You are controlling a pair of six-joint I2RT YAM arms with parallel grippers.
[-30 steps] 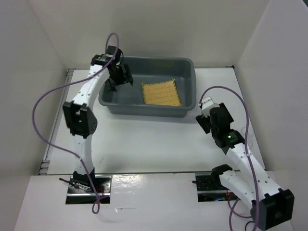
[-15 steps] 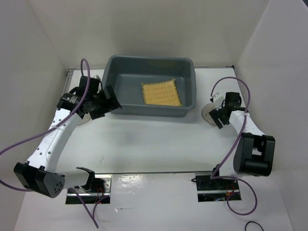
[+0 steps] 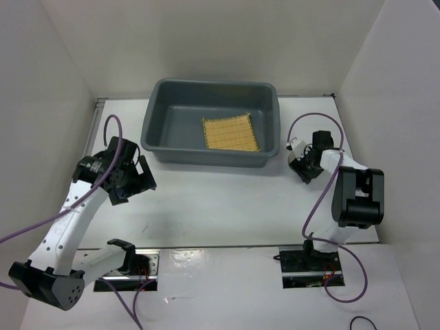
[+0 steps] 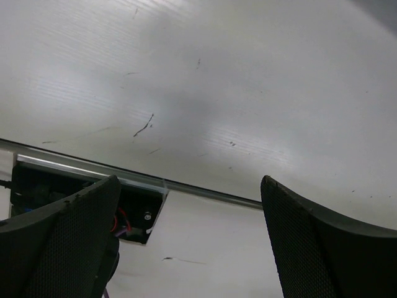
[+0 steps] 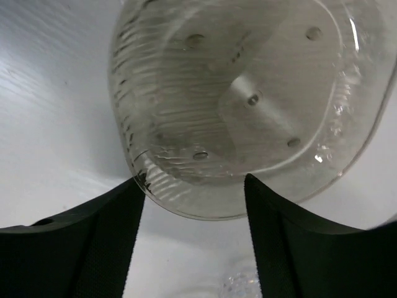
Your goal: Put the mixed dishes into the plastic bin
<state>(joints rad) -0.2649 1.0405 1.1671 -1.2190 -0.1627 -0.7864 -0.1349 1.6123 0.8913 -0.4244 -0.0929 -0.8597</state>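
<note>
L arm (image 3: pixel 69 213) back; jaws wide, empty

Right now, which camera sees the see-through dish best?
The right wrist camera: the clear dish fills its picture, ribbed wall and all. The top camera barely shows it, tucked under the right gripper beside the plastic bin. The left wrist camera shows only table, no dish.

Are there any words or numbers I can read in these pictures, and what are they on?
None: no readable words, numbers or signs show anywhere.
Grey bin: plain, no label.
Yellow mat: just a grid pattern.
Clear dish: only ridges and small dots, no writing.
</note>
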